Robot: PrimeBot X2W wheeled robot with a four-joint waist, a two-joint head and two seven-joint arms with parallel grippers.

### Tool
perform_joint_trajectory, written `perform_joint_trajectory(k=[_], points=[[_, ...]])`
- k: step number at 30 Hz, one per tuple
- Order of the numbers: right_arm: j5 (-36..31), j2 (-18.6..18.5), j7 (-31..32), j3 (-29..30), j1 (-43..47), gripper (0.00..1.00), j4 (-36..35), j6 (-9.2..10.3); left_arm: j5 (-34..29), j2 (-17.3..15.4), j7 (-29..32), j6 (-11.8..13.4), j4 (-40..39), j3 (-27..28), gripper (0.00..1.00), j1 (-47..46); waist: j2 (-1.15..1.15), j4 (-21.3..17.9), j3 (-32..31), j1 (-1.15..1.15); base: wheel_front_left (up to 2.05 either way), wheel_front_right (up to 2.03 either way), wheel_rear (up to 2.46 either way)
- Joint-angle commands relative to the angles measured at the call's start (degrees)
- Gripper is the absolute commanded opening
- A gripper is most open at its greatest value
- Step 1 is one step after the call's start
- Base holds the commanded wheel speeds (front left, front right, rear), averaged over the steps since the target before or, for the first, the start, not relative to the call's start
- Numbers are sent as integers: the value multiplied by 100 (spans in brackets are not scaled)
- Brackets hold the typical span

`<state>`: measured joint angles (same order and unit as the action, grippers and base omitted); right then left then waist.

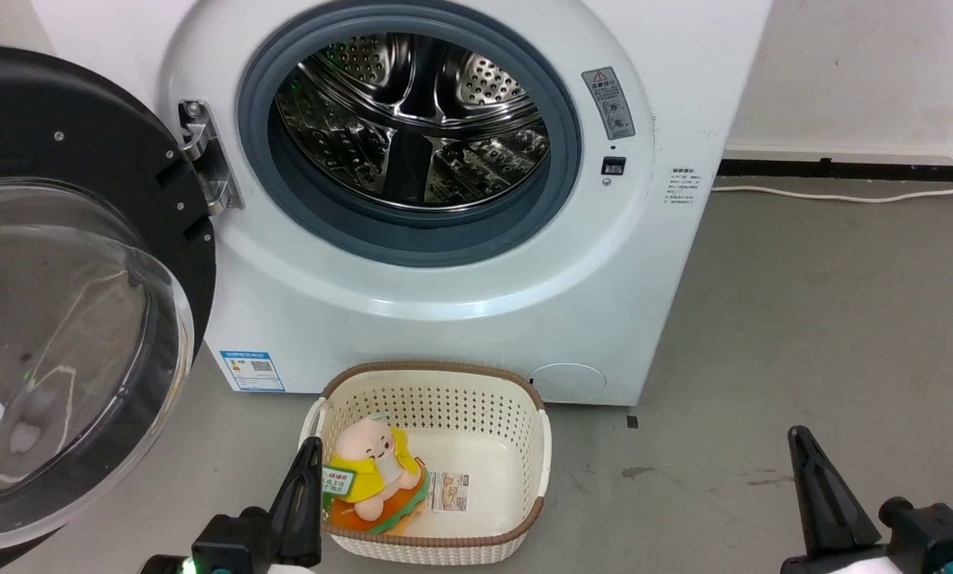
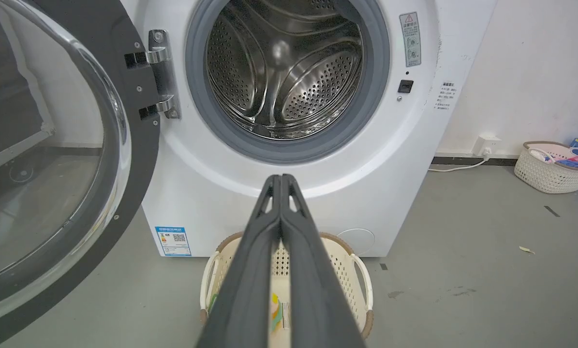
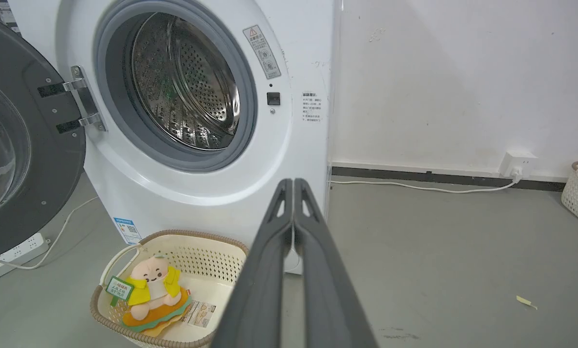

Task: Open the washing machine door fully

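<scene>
The white washing machine point(image 1: 460, 319) stands ahead with its steel drum point(image 1: 412, 119) exposed inside a grey gasket. Its black round door point(image 1: 85, 183), with a bulging clear glass bowl point(image 1: 53, 343), is swung wide to the left on a metal hinge point(image 1: 205, 155). The door point(image 2: 124, 159) and the hinge point(image 2: 160, 72) also appear in the left wrist view, and the door point(image 3: 32, 159) in the right wrist view. My left gripper point(image 1: 310, 446) is shut and empty, low over the basket, away from the door. My right gripper point(image 1: 799, 437) is shut and empty at the lower right, above bare floor.
A cream perforated basket point(image 1: 524, 446) holding a plush toy point(image 1: 372, 470) sits on the floor before the machine. A white cable point(image 1: 843, 195) runs along the wall. A second basket point(image 2: 550, 169) with laundry stands far right. A power strip point(image 3: 13, 249) lies behind the door.
</scene>
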<state>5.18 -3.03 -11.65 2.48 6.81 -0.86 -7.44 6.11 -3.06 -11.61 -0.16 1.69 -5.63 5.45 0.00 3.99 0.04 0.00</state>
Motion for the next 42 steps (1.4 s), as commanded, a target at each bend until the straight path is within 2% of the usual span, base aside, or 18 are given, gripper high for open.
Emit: perform_joint_trajectory(k=[1,42], points=[[-23,3,26,-15,-82,0,10,-1,-51,2,25,4,-31,28,0,-108,0,-6,0,0,0,0,0],[-227,8,496,-111,-329,0,42,-2,-282,9,494,9,-88,249,0,-288,0,-168,-2,0,0,0,0]])
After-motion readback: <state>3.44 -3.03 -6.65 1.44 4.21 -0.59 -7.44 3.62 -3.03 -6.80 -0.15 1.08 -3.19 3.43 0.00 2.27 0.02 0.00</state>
